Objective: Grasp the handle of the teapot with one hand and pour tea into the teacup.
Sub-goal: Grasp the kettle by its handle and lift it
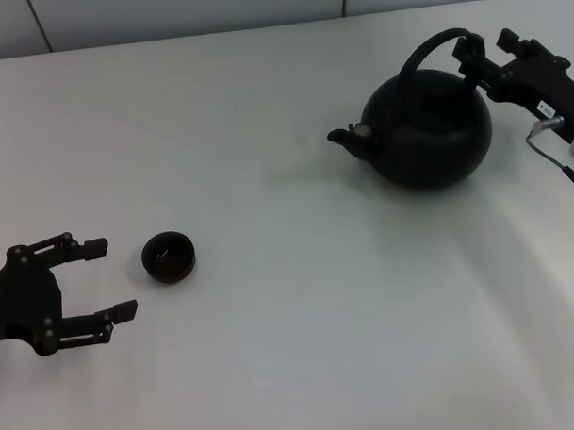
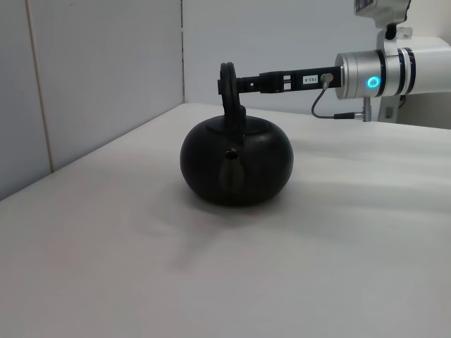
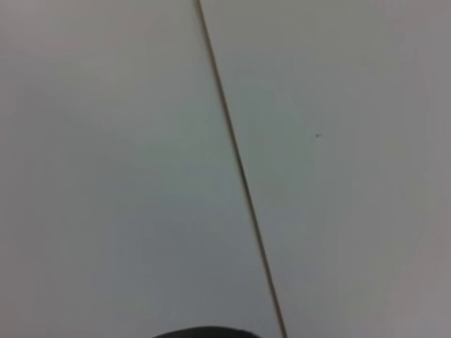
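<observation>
A: From the head view: teapot (image 1: pixel 428 127) upright at the far right of the white table (image 1: pixel 300 318), spout to the left. Right gripper (image 1: pixel 489 52) at the top of the handle (image 1: pixel 432 46), one finger on either side, spread wide. Contact impossible to confirm.

B: From the left wrist view: spout facing the lens, handle (image 2: pixel 230 91) edge-on, right gripper (image 2: pixel 229 84) level with its crown. From the right wrist: only wall (image 3: pixel 141 141), a seam and a dark sliver at the edge.

A: Teacup (image 1: pixel 168 257) seen from the head only, near left, well apart from the teapot. Left gripper (image 1: pixel 102 278) just beside it, splayed wide, holding nothing.
</observation>
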Tool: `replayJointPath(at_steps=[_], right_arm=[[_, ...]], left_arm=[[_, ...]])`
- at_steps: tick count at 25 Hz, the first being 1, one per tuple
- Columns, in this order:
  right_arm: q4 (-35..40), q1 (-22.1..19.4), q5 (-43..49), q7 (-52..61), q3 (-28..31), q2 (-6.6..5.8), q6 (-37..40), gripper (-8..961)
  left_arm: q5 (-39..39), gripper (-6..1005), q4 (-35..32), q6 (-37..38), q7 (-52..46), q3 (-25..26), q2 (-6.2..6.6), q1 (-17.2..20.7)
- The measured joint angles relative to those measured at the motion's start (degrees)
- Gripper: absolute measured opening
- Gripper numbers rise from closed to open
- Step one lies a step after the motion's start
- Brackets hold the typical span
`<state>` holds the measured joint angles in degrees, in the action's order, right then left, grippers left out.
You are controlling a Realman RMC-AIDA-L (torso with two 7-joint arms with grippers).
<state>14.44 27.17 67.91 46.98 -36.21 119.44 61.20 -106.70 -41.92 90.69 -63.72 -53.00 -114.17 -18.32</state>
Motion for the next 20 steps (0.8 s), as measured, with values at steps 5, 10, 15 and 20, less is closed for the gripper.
replayJointPath(at_steps=[5,10,15,20], right_arm=[[-0.4,0.6,0.0,-2.0,0.1,0.00,0.0,718],[-0.5,0.8,0.0,-2.0,0.2,0.00,0.0,438],[-0.5,1.0,0.0,-2.2,0.1,-0.05,-0.1,246],[-0.5,1.4,0.0,-2.3,-0.2,-0.08,-0.1,197]], left_arm=[[0.0,847,0.0,0.0,0.0,0.0,0.00,0.0],[0.0,847,0.0,0.0,-0.1,0.0,0.00,-0.1],[0.0,847,0.0,0.0,-0.1,0.0,0.03,-0.1],[0.0,847,0.0,0.0,-0.1,0.0,0.09,-0.1]])
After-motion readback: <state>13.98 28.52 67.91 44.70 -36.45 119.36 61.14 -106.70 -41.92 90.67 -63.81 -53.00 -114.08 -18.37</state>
